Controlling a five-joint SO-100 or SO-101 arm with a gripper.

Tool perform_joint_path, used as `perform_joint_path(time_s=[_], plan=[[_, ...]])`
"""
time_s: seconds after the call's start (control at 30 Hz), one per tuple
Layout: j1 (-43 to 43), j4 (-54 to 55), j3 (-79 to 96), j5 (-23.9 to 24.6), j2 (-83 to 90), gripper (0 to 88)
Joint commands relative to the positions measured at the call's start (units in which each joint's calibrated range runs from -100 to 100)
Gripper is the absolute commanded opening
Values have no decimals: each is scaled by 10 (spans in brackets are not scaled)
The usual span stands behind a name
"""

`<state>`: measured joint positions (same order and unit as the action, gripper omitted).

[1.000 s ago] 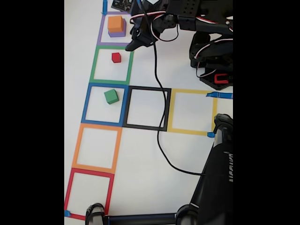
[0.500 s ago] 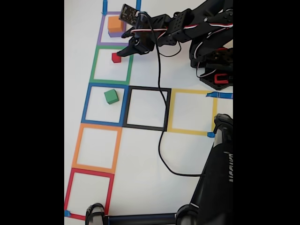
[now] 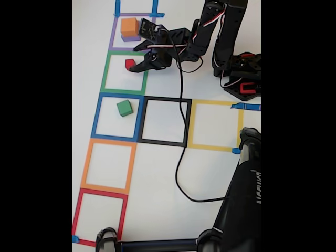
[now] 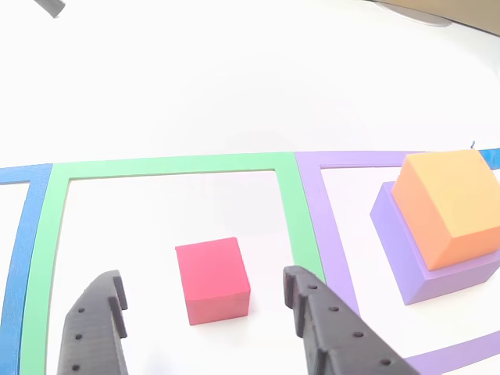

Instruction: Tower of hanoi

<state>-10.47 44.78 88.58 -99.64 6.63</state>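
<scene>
A red block [image 3: 129, 64] [image 4: 212, 279] sits inside the green tape square [image 3: 106, 73] [image 4: 289, 203]. My gripper [image 3: 135, 59] [image 4: 202, 283] is open and low over it; in the other view one finger [image 4: 98, 328] stands left of the block and the other finger [image 4: 320, 320] right of it, neither touching. An orange block [image 3: 129, 26] [image 4: 449, 207] is stacked on the purple block [image 3: 131, 38] [image 4: 406, 269] in the purple tape square. The green block [image 3: 124, 108] lies in the blue tape square.
A black cable [image 3: 181, 131] trails from the arm across the black tape square. The arm's base [image 3: 241, 73] stands at the upper right. A black stand [image 3: 241, 199] fills the lower right. Orange [image 3: 86, 168], red [image 3: 77, 210] and yellow [image 3: 191, 126] tape squares hold nothing.
The arm has stretched out and dropped from beside the stacked blocks toward the red block. The open fingers now flank it. No block has moved.
</scene>
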Motion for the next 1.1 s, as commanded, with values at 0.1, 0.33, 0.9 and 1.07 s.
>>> perform_joint_path(time_s=[0.1, 0.33, 0.9, 1.07], plan=[[0, 65, -44, -4, -77, 231], [-16, 83, -89, -4, -139, 232], [36, 114, -119, -4, -205, 208], [41, 115, -119, -4, -210, 191]])
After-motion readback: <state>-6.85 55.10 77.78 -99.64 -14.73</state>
